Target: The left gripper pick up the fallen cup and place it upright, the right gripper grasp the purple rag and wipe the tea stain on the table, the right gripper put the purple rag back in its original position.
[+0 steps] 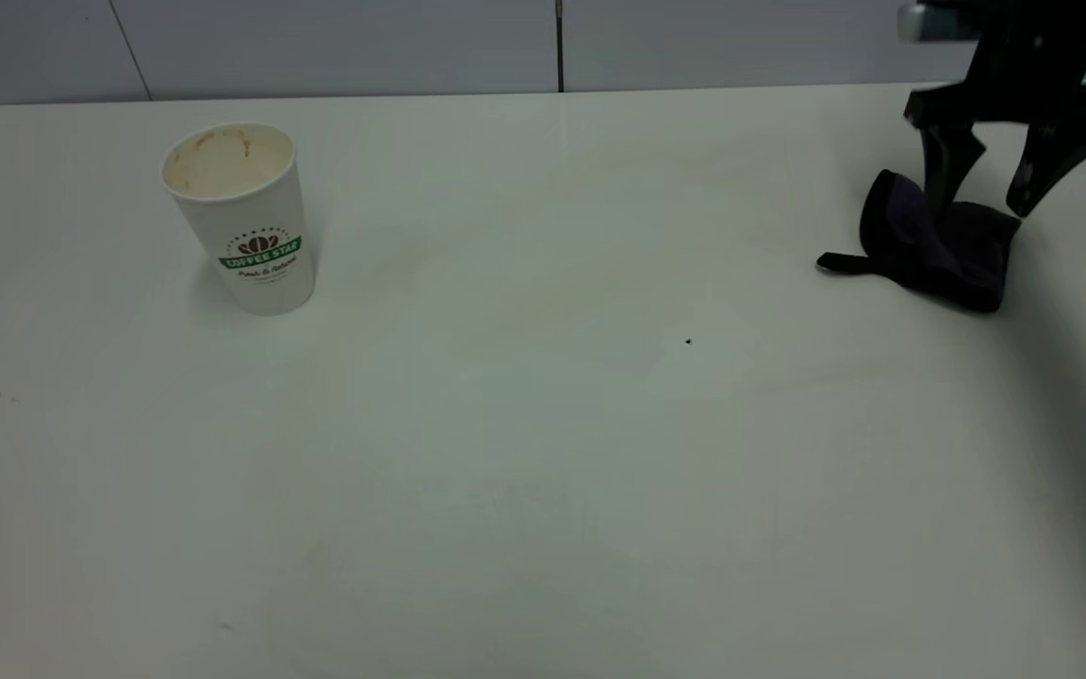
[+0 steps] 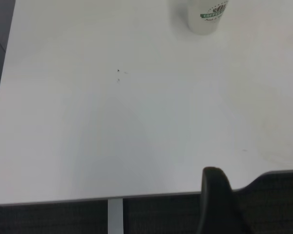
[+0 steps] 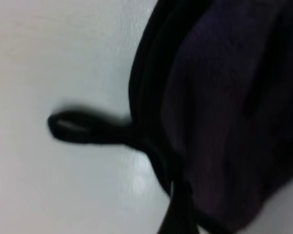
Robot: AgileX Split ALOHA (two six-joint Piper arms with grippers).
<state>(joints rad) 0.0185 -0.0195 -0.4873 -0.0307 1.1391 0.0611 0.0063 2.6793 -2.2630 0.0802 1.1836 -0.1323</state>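
The purple rag lies crumpled at the desk's far right, its loop tab pointing toward nine o'clock. The right hand hangs directly over it, fingers spread and released, both tips just above the cloth; the arm above is cut off. The cup stands upright well away at nine o'clock. Only a dark sliver of the left hand shows at the desk's edge, so I cannot tell its grip.

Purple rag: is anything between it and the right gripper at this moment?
Nothing visible. The right gripper is open directly over the purple rag, both fingers raised above it. The rag lies on bare table; the upright cup is far across it.
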